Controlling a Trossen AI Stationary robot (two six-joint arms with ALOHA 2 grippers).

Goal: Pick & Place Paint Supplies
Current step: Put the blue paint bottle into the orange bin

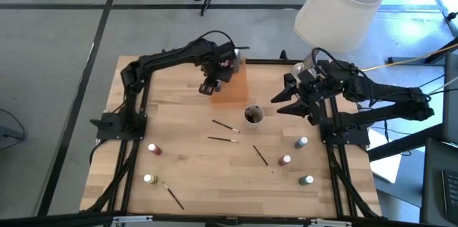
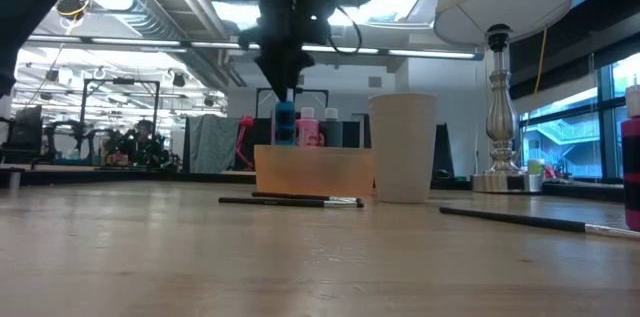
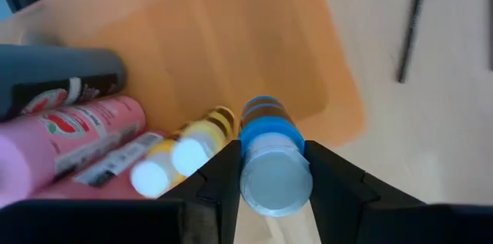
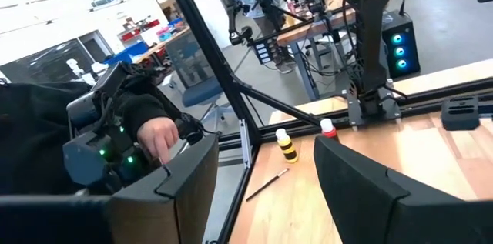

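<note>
The small blue-capped paint bottle (image 3: 271, 159) is sitting upright between the two dark fingers of the left tool (image 3: 271, 178), which is clenching it just below the cap, directly above the flat translucent orange tray (image 3: 231, 51) at the far side of the wooden desk (image 1: 193, 177). Beneath it in the tray, a pink-labelled bottle (image 3: 85, 132) and a yellow bottle (image 3: 192, 140) are standing side by side. Near the tray, the small round white cup (image 1: 253, 115) is standing, with thin dark-handled paintbrushes (image 1: 225, 125) lying on the desk before it. More small bottles (image 1: 301, 142) are standing apart toward the near side. The right tool (image 1: 286, 102) is hanging released, holding nothing, beside the cup on the desk's right.
</note>
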